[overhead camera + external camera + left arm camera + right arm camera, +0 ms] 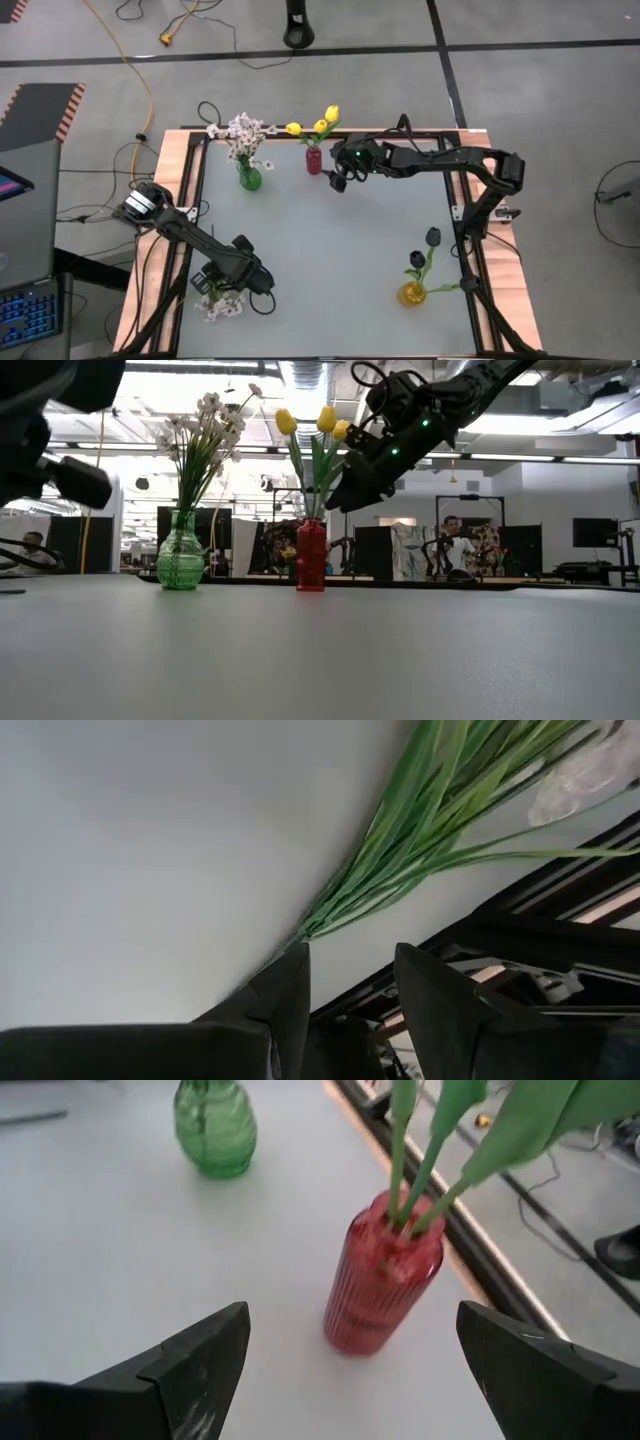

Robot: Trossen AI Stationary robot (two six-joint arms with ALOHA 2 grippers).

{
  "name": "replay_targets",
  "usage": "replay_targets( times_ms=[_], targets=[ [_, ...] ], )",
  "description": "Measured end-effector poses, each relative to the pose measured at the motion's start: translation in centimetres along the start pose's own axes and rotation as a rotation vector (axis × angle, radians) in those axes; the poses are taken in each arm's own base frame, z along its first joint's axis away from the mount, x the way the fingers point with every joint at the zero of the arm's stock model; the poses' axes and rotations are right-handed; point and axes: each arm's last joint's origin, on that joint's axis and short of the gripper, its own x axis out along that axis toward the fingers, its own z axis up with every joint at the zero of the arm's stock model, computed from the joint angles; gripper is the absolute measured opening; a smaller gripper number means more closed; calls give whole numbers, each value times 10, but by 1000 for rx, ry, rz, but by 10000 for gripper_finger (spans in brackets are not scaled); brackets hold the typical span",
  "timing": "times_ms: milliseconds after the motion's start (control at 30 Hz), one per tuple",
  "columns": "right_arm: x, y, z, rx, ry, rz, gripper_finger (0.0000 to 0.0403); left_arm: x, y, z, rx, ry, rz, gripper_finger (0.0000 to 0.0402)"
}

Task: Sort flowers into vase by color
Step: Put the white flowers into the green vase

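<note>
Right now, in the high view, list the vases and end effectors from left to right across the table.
Left end effector → green vase → red vase → right end effector → yellow vase.

So there are three vases on the table [320, 230]: two [249, 178] [314, 160] side by side along the far edge, the third [412, 293] near the right front corner. A loose spray [220, 303] lies at the front left edge.
</note>
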Motion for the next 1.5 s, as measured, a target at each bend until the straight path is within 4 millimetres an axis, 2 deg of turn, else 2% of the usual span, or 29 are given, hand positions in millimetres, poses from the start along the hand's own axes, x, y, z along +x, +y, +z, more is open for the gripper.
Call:
replay_targets(
  times_ms=[167,367,500,633,833,1167,1267,1500],
  targets=[
    [-19,7,2,-19,64,26,383,21,1,-5,-3,47,-37,134],
    [-36,18,3,-44,109,60,383,40,2,-8,24,76,-3,134],
    [-41,27,4,-61,111,84,383,48,6,-6,42,59,80,134],
    [-42,35,4,-75,113,103,383,54,7,-4,52,27,66,134],
    [-43,40,4,-84,115,115,383,54,5,-8,-10,73,78,129],
    [-43,40,4,-84,115,115,383,43,2,-8,-36,89,53,94],
    [-43,40,4,-84,115,114,383,43,1,-8,-45,77,13,93],
    [-43,40,4,-84,115,114,383,43,3,-4,-40,38,41,95]
  ],
)
